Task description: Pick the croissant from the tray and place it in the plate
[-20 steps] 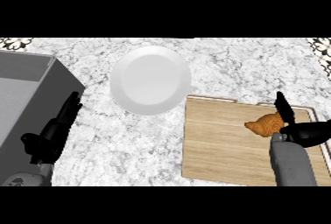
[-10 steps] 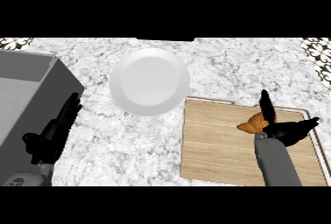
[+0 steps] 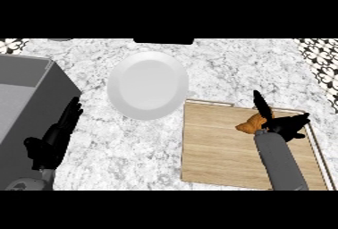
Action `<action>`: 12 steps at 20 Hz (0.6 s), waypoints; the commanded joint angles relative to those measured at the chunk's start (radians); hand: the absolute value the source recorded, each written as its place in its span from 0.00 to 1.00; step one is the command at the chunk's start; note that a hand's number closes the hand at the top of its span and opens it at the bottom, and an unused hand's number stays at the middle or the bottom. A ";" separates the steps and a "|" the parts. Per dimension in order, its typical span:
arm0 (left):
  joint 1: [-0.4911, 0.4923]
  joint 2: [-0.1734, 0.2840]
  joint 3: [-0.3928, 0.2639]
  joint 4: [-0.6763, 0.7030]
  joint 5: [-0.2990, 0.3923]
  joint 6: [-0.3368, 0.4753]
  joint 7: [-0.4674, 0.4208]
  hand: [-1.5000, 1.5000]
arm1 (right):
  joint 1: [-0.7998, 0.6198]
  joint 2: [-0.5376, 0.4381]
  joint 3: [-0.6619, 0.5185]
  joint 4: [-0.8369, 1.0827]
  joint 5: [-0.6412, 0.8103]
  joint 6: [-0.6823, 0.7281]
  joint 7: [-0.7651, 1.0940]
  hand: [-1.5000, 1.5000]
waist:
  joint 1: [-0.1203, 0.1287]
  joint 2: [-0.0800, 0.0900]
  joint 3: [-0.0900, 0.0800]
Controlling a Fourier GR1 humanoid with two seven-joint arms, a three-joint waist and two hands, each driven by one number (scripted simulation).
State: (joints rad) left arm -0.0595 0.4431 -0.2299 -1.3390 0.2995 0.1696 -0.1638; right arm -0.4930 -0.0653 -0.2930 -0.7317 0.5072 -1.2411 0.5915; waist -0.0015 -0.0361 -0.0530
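Head view: we are spreading the fingers [image 3: 261,103] of our right hand [image 3: 282,125] around the croissant [image 3: 254,124], the thumb pointing away toward the far edge and the fingers jutting right, so the hand is open and not yet curled onto the pastry. The croissant is lying on the wooden tray [image 3: 218,152], near its far right corner, partly hidden under our palm; only its orange left end is showing. Our grey right forearm [image 3: 280,163] is running back over the tray toward the near edge.

Our left hand [image 3: 54,142] is resting at the left, fingers straight and relaxed, holding nothing.

We are judging the task to be at its start: the grasp is being lined up, the croissant is not yet lifted, and the carry and the setting down are all left to do. The white plate [image 3: 146,85] is waiting bare, to the left of and farther than the tray, just beside its far left corner.

All of this is sitting on a speckled marble counter [image 3: 125,156]. A grey box-like unit [image 3: 23,98] is filling the left side, and patterned tiling [image 3: 320,58] is showing at the far right.
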 commanded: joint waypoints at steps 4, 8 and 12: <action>-0.005 0.032 0.032 0.016 0.011 -0.021 -0.005 0.50 | -0.035 0.025 -0.029 0.140 0.018 0.142 0.228 0.00 | -0.020 0.021 0.042; 0.002 0.015 0.031 0.010 0.019 -0.013 0.010 0.50 | -0.059 0.036 -0.015 0.167 0.073 0.167 0.314 0.00 | -0.022 0.017 0.044; 0.013 -0.003 0.024 0.028 0.003 0.000 -0.013 0.50 | -0.129 -0.001 -0.011 0.169 0.120 0.231 0.415 0.00 | -0.024 0.020 0.045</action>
State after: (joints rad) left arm -0.0564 0.4546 -0.2014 -1.3210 0.3088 0.1634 -0.1653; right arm -0.5943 -0.0996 -0.2766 -0.6134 0.6496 -1.0763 0.8552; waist -0.0275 -0.0419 -0.0508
